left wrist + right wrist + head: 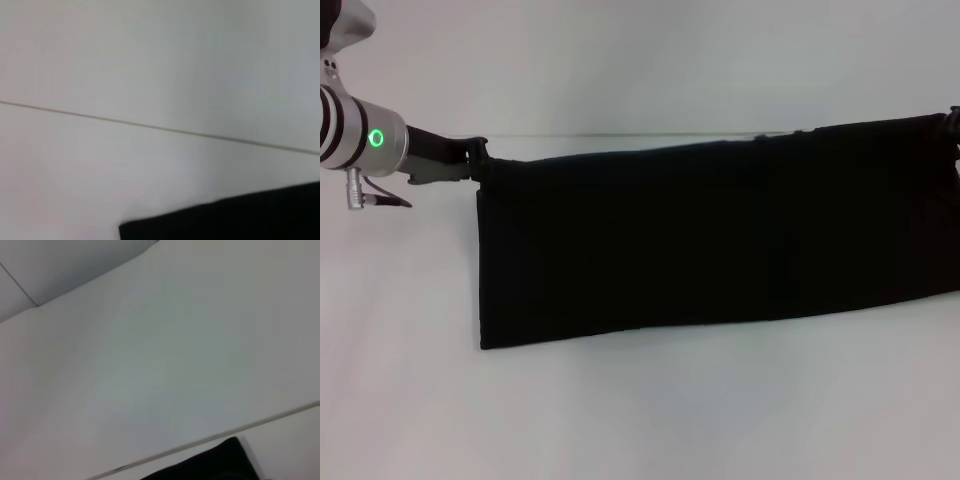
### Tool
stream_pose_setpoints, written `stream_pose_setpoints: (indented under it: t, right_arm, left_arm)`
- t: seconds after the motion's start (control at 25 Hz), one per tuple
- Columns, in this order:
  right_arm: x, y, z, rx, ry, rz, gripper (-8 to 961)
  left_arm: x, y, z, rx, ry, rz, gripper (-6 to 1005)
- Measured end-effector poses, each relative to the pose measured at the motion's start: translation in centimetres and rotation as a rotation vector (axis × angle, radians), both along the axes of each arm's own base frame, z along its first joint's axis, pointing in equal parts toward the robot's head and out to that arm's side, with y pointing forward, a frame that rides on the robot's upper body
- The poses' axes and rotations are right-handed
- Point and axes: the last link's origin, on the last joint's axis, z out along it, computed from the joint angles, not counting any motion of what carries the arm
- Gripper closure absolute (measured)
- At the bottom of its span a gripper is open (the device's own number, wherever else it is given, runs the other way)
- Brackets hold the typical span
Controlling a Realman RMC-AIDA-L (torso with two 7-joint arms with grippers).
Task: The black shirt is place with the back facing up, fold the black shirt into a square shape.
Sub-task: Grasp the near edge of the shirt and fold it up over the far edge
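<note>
My left claw (475, 160) clenched the far-left corner of the large black cloth shirt (720, 235); my right claw, cut off at the frame's edge, couldn't be judged.

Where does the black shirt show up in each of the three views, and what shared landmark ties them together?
Head view: the black shirt spans the middle as a long folded band, left gripper at its far left corner, right gripper at the frame's right edge.
Left wrist view: one shirt corner at the bottom.
Right wrist view: a small corner at the bottom edge.
Shared landmark: the white table's seam line.
</note>
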Motion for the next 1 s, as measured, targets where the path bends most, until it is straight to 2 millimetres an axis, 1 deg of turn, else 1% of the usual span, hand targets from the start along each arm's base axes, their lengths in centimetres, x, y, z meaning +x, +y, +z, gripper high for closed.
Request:
stream_pose_setpoints:
  t: [0.08,0.36,0.52,0.6,0.72,0.88,1.0]
  right_arm:
    - [-0.2,0.3,-0.4,0.015,-0.024,0.004,863]
    - [-1.0,1.0,-0.7,0.041,-0.057,0.019,861]
    - [-1.5,1.3,-1.2,0.047,-0.076,0.026,861]
    - [-1.5,1.4,-1.6,0.046,-0.091,0.027,860]
    - [-1.6,1.5,-2.0,0.044,-0.114,0.030,860]
    - [-1.6,1.5,-2.0,0.044,-0.122,0.032,859]
    - [-1.6,1.5,-2.1,0.043,-0.122,0.030,858]
  left_arm:
    - [0.0,0.2,0.1,0.016,0.001,0.001,971]
    - [-0.2,0.6,0.4,0.059,0.008,-0.001,972]
    - [-0.3,0.8,0.1,0.069,0.016,0.001,972]
    - [-0.5,0.9,-0.3,0.070,0.020,0.007,971]
    - [-0.6,0.9,-0.3,0.077,0.024,0.006,971]
    - [-0.9,0.8,-0.2,0.085,0.029,0.007,972]
    - [-0.9,0.8,-0.4,0.084,0.028,0.002,947]
